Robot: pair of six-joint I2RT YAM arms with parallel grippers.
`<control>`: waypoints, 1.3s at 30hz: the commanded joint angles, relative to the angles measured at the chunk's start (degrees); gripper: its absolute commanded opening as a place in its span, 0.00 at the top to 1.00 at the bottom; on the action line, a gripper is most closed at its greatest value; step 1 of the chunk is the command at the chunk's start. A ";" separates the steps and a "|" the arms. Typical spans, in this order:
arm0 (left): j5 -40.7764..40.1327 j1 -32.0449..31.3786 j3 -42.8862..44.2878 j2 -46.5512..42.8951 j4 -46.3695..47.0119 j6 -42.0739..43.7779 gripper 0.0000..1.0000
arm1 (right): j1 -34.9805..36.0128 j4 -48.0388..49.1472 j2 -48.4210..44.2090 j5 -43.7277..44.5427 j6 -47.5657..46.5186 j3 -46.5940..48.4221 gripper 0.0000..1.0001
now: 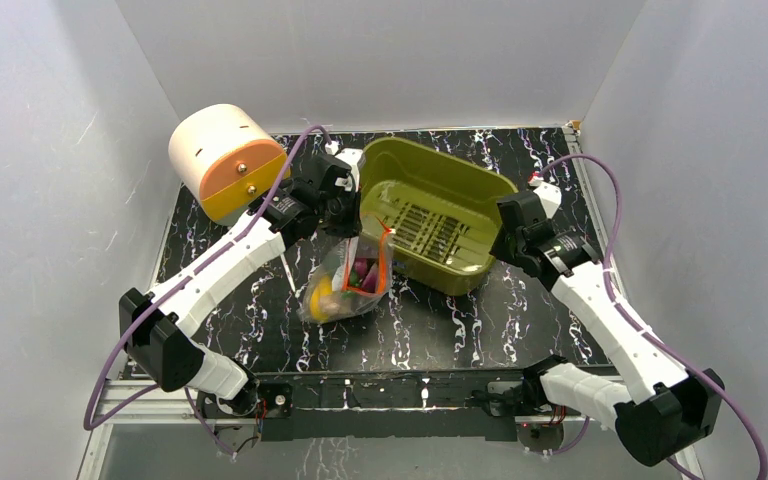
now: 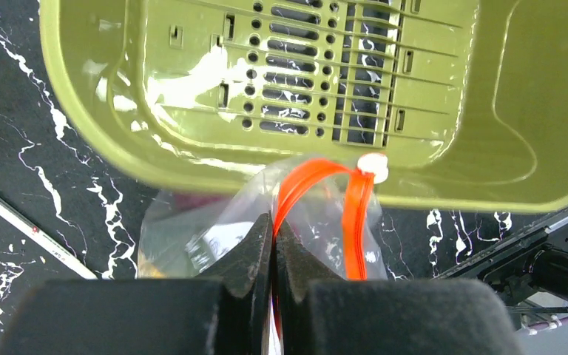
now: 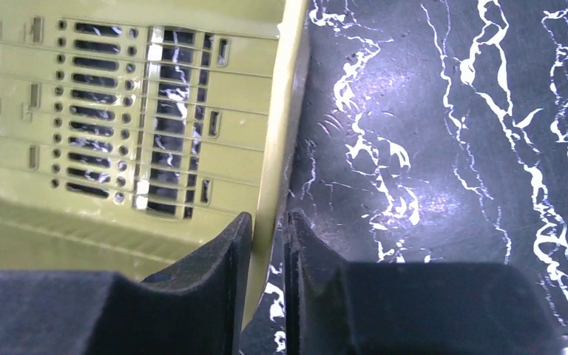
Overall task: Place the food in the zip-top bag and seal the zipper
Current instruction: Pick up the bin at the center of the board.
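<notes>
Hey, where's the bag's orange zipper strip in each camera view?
Top external: the zipper is at centre, against the green basket's near-left side.
Left wrist: centre, arching up from the left hand, before the basket's wall.
Right wrist: not in view.
Shared landmark: the green basket, in all three.

food (image 1: 322, 298) sits in zip-top bag (image 1: 348, 270); bag lies just before basket (image 1: 460, 276), at its left; drum (image 1: 225, 160) behind-left of both.

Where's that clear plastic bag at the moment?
Seen from above, the zip-top bag sits mid-table, just beside the near-left corner of the green basket, its zipper pinched by the left end effector.
</notes>
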 commanded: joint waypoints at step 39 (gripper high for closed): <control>-10.83 -0.06 -0.73 -12.54 -7.82 1.29 1.00 | -22.48 49.25 -8.97 -9.39 -44.09 -5.15 1.00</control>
